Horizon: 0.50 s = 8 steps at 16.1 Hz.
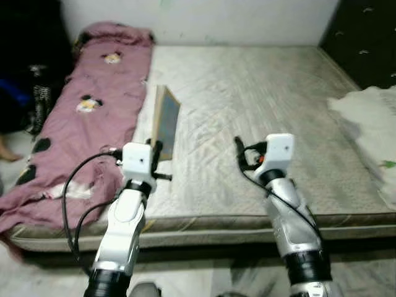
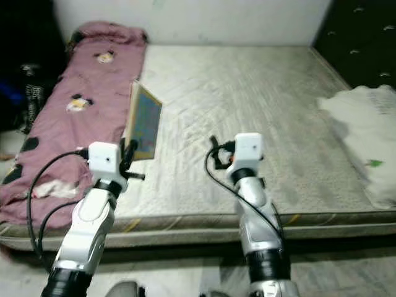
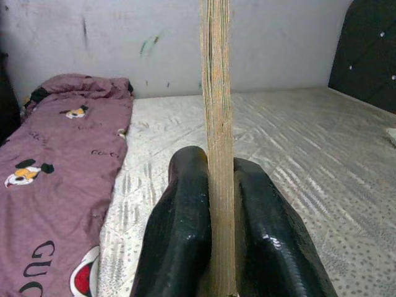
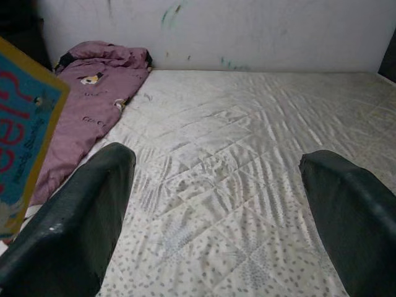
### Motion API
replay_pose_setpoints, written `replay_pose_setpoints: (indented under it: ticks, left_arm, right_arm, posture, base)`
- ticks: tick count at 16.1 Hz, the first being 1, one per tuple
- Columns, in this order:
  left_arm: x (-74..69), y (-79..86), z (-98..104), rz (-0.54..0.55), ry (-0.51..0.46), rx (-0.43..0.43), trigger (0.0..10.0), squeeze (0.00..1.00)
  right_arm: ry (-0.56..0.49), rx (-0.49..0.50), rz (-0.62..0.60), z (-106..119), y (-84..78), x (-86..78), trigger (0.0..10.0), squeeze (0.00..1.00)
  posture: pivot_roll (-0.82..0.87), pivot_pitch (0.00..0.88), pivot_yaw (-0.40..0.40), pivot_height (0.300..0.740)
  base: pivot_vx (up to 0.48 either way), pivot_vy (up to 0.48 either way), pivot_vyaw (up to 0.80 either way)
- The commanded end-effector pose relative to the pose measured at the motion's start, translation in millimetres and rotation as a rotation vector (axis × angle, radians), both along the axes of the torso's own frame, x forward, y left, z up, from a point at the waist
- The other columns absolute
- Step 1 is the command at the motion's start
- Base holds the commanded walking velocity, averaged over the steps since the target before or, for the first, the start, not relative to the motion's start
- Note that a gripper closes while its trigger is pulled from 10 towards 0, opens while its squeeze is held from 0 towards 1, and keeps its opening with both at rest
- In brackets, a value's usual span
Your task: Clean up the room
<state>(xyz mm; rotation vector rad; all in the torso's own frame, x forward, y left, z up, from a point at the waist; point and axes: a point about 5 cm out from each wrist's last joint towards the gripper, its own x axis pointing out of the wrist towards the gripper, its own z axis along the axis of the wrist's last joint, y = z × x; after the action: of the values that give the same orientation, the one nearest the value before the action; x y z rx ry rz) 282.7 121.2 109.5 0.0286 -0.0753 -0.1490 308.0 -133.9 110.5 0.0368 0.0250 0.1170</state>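
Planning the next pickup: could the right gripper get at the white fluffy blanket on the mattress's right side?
Probably yes: the right gripper is open and holds nothing, and bare quilted mattress lies between it and the white fluffy blanket.

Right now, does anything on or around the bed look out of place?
The book is upright over the bare mattress, clamped edge-on in the left gripper. The purple blanket lies bunched along the mattress's left edge, and a white cloth drapes its right side.

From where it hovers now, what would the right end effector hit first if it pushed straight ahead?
Nothing close: the open right end effector points over bare mattress, and the wall behind looks like the first obstacle, though depth is unclear.
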Motion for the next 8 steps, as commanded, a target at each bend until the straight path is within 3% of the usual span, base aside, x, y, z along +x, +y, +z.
replay_pose_setpoints:
  ticks: [1, 8]
  left_arm:
    - [3.1, 6.7, 11.2, 0.034, -0.075, 0.015, 10.0, 0.0]
    - [2.8, 4.0, 8.3, -0.005, -0.053, -0.004, 10.0, 0.0]
  right_arm:
    - [-0.012, -0.006, 0.012, 3.0, 3.5, 1.7, 10.0, 0.0]
    - [-0.013, -0.009, 0.013, 3.1, 3.9, 1.2, 10.0, 0.0]
  posture:
    - [0.08, 0.0, -0.025, 0.74]
    - [0.08, 0.0, -0.024, 0.74]
  base:
    - [0.0, 0.0, 0.0]
    - [0.0, 0.0, 0.0]
